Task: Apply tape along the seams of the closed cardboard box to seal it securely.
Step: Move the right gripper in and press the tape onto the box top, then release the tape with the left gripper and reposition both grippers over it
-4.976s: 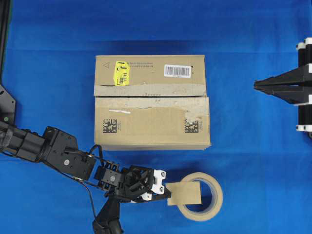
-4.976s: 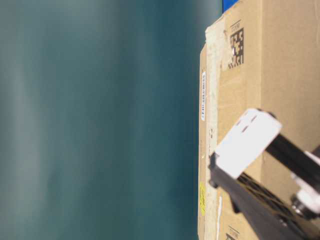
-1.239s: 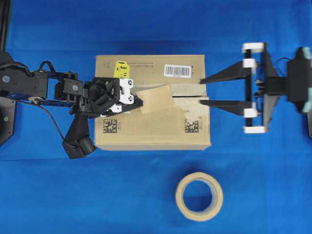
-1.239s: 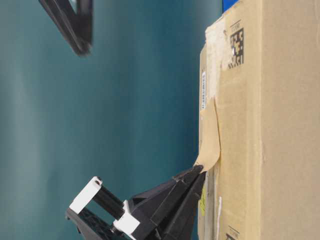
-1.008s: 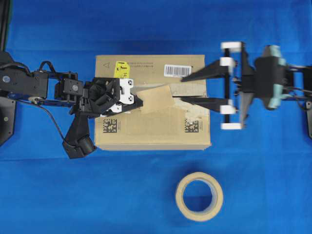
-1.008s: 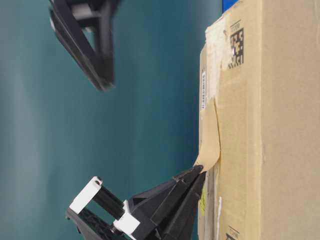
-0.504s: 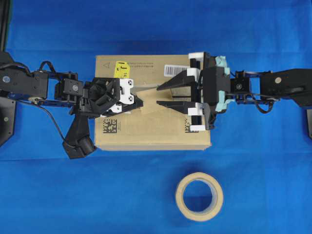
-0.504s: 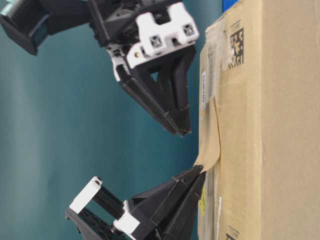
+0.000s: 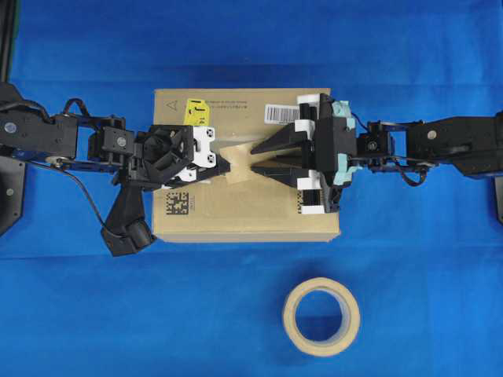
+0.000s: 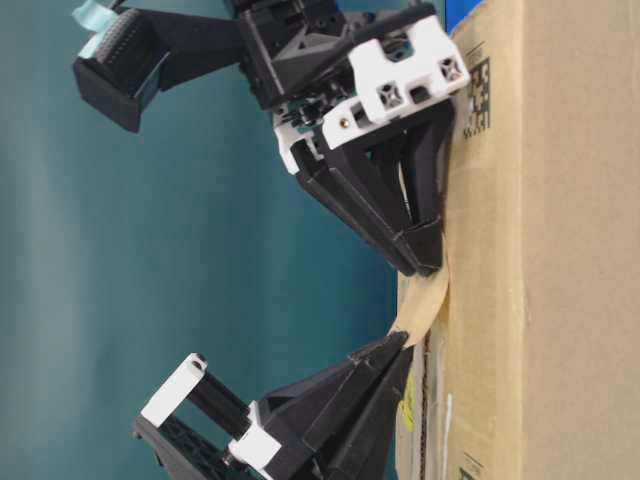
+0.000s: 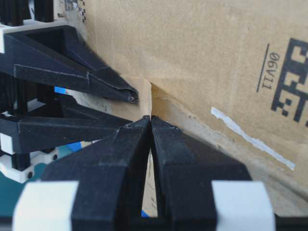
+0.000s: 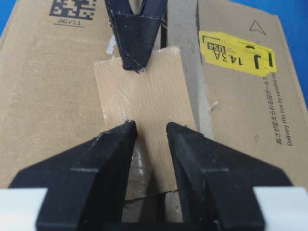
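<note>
The tape (image 12: 144, 91) is pinched at one end by the tightly closed left gripper (image 9: 228, 164), above the top of the cardboard box (image 9: 236, 212). The right gripper (image 12: 150, 132) is held over the tape's other end, tips pointed at the left gripper's, jaws parted by a narrow gap with nothing clamped; contact with the tape cannot be judged from the table-level view. The seam runs lengthwise beneath the tape. The tape roll (image 9: 321, 316) is seen well apart on the blue cloth (image 9: 424, 298).

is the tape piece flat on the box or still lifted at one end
Lifted at one end: the tape arches off the cardboard box where the left gripper pinches it.
</note>
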Available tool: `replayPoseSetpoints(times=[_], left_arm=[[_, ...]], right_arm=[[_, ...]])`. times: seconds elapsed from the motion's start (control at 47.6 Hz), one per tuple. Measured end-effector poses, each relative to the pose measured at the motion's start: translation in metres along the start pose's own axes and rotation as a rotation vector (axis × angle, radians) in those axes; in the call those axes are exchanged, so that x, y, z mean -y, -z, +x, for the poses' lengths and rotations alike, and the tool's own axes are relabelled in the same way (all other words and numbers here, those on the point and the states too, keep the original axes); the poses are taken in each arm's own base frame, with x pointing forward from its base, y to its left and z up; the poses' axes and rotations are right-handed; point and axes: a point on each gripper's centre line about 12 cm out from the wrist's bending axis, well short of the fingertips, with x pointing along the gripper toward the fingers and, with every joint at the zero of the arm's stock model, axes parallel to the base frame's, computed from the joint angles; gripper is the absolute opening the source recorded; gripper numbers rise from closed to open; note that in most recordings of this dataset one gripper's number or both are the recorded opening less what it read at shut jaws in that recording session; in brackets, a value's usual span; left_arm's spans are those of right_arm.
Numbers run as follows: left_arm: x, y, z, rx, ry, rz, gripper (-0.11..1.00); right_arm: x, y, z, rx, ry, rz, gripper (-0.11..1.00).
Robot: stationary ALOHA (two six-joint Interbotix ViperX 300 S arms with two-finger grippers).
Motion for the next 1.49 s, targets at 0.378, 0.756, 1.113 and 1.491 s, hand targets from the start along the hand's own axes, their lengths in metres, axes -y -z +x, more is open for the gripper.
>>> replayPoseSetpoints(times=[0.378, 0.756, 1.113, 1.491], left_arm=[[0.0, 0.01, 0.0, -0.023, 0.0, -0.019, 0.1], [-0.001, 0.02, -0.001, -0.044, 0.013, -0.038, 0.65], [0.0, 0.027, -0.002, -0.058, 0.064, -0.053, 0.63], [0.002, 0.027, -0.002, -0.058, 0.079, -0.078, 0.63]], right_arm=[[0.0, 0.001, 0.0, -0.005, 0.0, 0.005, 0.42], [0.0, 0.001, 0.0, -0.006, 0.001, 0.008, 0.42], [0.001, 0.003, 0.0, -0.02, 0.011, 0.032, 0.42], [0.002, 0.005, 0.0, -0.035, 0.013, 0.034, 0.42]])
